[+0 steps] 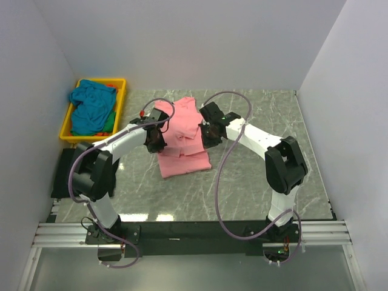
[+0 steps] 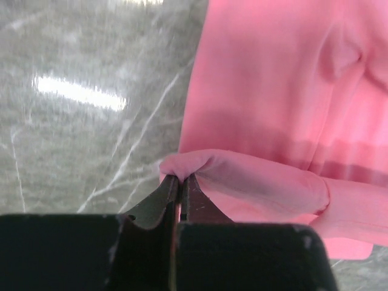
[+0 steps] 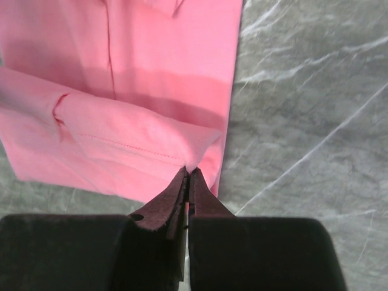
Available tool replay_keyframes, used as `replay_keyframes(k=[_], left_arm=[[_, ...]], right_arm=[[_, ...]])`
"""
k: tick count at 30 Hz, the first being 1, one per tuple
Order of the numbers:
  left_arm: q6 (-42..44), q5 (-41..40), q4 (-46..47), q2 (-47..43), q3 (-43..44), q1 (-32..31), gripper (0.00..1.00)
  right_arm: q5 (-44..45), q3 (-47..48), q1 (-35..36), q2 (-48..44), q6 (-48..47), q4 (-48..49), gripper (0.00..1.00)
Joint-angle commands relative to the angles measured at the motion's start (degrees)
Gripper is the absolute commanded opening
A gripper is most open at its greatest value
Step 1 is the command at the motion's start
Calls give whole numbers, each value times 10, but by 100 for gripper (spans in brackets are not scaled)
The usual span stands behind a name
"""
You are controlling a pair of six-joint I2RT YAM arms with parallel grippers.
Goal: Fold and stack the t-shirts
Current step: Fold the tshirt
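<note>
Salmon-pink t-shirt (image 1: 183, 142) lies partly folded in the middle of the grey marble-patterned table (image 1: 260, 115), between the two arms. From above it is a long, narrow shape running away from the arm bases, with a wider folded band across its near end.

The left gripper (image 1: 159, 140) sits at the shirt's left edge. In the left wrist view its two dark fingers (image 2: 159, 200) are pressed together with only a thin seam between them, and a rounded fold of pink cloth is pinched at their tips. The fold bulges just beyond the tips and runs off to the right across the layer beneath, where its shadow shows as a darker stripe.

The right gripper (image 1: 205, 136) sits at the shirt's right edge, roughly opposite the left one. In the right wrist view its fingers (image 3: 163, 203) are likewise closed tight, and a corner of the pink cloth, with a stitched hem line leading into it, is nipped between the tips. Bare table shows to the right of that edge.

A yellow tray (image 1: 122, 91) stands at the far left corner of the table, well apart from the pink shirt. A crumpled teal t-shirt (image 1: 91, 103) fills most of it, with a bit of green cloth (image 1: 109, 125) showing at its near right side.
</note>
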Motion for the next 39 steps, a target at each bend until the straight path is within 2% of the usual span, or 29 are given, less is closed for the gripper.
replay_keyframes(k=[1, 11, 16, 21, 23, 26, 27, 30, 31, 33, 35, 39], left_arm=[[24, -17, 53, 8, 15, 10, 1], [46, -28, 113, 44, 11, 15, 1], [35, -45, 117, 52, 3, 16, 8], [30, -53, 105, 40, 9, 16, 29], [29, -54, 99, 30, 12, 16, 33], [23, -52, 92, -4, 10, 15, 43], [20, -50, 92, -26, 3, 15, 54], [3, -38, 91, -77, -18, 12, 69], [-3, -36, 91, -90, -26, 6, 71], [-15, -32, 92, -125, -47, -5, 72], [-23, -26, 97, -143, -65, -32, 69], [-45, -6, 136, -155, -127, -100, 45]], right_arm=[[9, 30, -11, 14, -9, 28, 0], [11, 17, -24, 51, 1, 71, 0], [12, 20, -27, 69, -1, 84, 3], [10, 22, -28, 70, 4, 85, 25], [11, 19, -28, 55, 7, 86, 31], [12, 10, -27, 22, 11, 90, 35], [12, 5, -28, 14, 13, 92, 35], [5, -23, -23, -26, 25, 117, 35], [-7, -33, -19, -43, 27, 132, 35], [-21, -58, -10, -54, 30, 149, 34], [-29, -76, 7, -61, 35, 164, 33], [-34, -92, 38, -51, 47, 188, 28]])
